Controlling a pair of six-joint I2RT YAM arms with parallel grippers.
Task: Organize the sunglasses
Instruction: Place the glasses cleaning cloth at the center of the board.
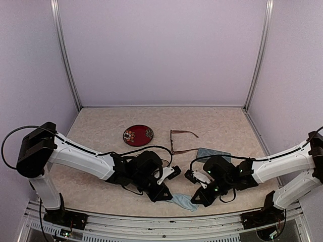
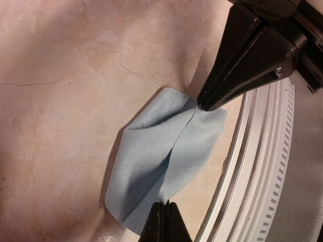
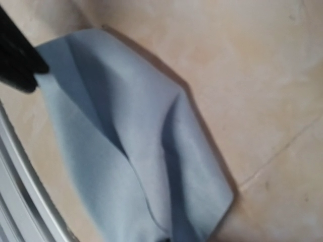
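My left pincer (image 2: pixel 164 206) and right pincer (image 2: pixel 205 104) are both clamped on the cloth (image 2: pixel 161 161), while the sunglasses (image 1: pixel 172 141) lie near the dish (image 1: pixel 138 135); probably light, thin-armed and fragile, best gripped at the frame front.

Sunglasses (image 1: pixel 174 142) right of plate (image 1: pixel 138 135), cloth (image 1: pixel 182 201) at near edge.

From above, the left pincer (image 1: pixel 167 196) and right pincer (image 1: pixel 197 200) hide only the ends of the near cloth (image 1: pixel 184 203). The right wrist view is blurred.
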